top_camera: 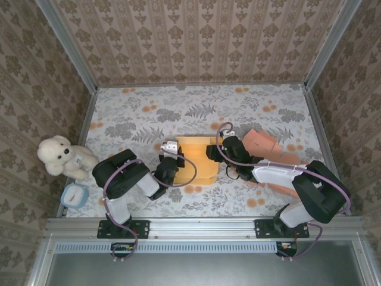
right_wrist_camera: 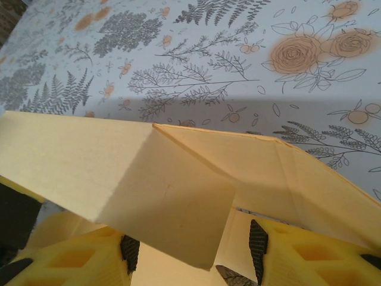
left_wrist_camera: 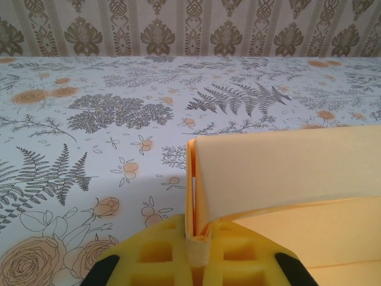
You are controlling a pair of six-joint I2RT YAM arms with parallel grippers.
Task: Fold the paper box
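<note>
— Two arms are on one thing. Why do they stand so close together?

— Let me go from big to small. The table point(top_camera: 149, 113) carries the paper box point(top_camera: 196, 158) near its middle, and I take the box as my landmark. It is light paper and it sits low with the open side up. I think it would slide if somebody bent one part without holding the rest.

— So the left gripper is the anchor?

— I believe yes. The left gripper point(left_wrist_camera: 196, 250) is at the left side of the box. It is clenched on the upright left wall point(left_wrist_camera: 286, 173), and the paper is pinched thin between the yellow fingers. In my judgement this hold keeps the box in place.

— And the right gripper?

— The right gripper point(right_wrist_camera: 190, 250) is at the right side of the box and it is released. Its fingers point(right_wrist_camera: 297, 256) stand apart with a loose flap point(right_wrist_camera: 166, 202) between them, and I see no pinch. Probably it guides the flap inward and does not carry it.

— How far is the folding?

— The flap leans over the inside of the box and is not yet flat, so the work seems partway.
</note>
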